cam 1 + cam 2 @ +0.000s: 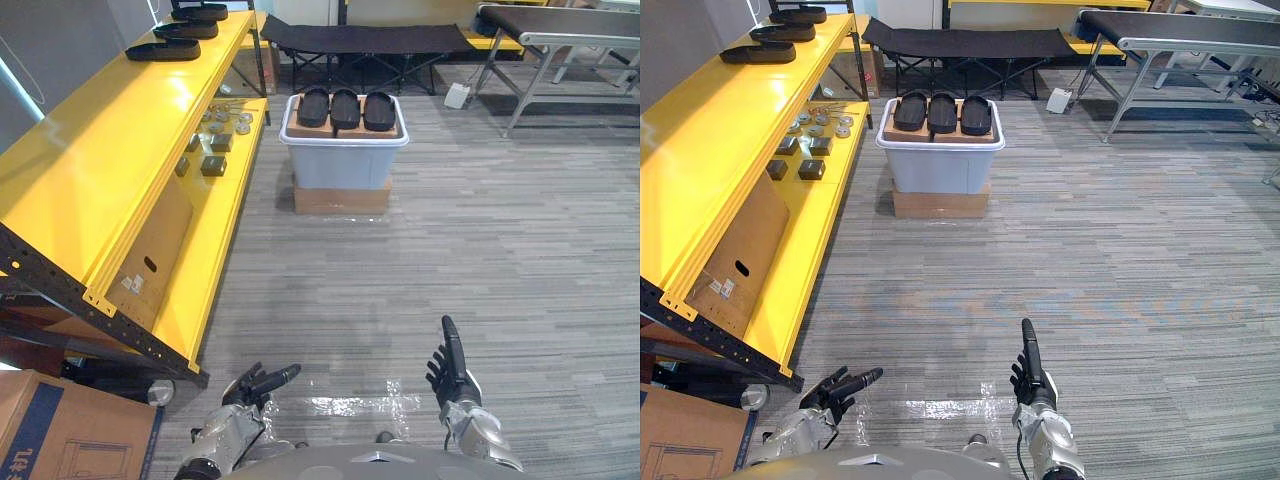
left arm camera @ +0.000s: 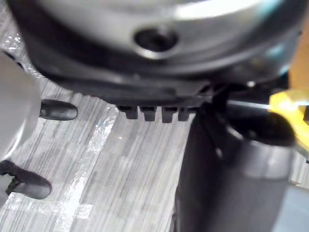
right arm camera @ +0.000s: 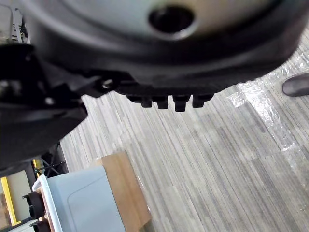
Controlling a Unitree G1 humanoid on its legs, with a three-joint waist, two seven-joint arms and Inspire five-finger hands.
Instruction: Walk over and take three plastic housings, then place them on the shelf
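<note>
We stand on grey striped carpet point(image 1: 480, 250) with both hands low and empty. Our left hand point(image 1: 255, 388) sits at 7 o'clock with its fingers loosely spread and reaching toward 2 o'clock, and it grips nothing. Our right hand point(image 1: 450, 375) sits at 5 o'clock with its fingers spread open and its thumb pointing to 12 o'clock, and it also holds nothing.

At 12 o'clock, well apart from both hands, three black oval plastic housings point(image 1: 345, 108) lie side by side on a brown cardboard sheet point(image 1: 298, 128). The sheet lies across the top of a pale grey plastic tub point(image 1: 343, 165), and the tub rests on a flat brown cardboard box point(image 1: 342, 199).

A long yellow metal shelf point(image 1: 100, 170) runs from 9 to 11 o'clock. On its top deck, at the far end, three more black housings point(image 1: 185, 30) lie in a row. On its lower deck, small dark square blocks point(image 1: 213, 165) and round metal parts point(image 1: 225, 115) lie at the tub's 9 o'clock side.

A black folding cot point(image 1: 365, 40) stands beyond the tub, and a grey metal-framed conveyor point(image 1: 560, 25) stands at 1 o'clock.
</note>
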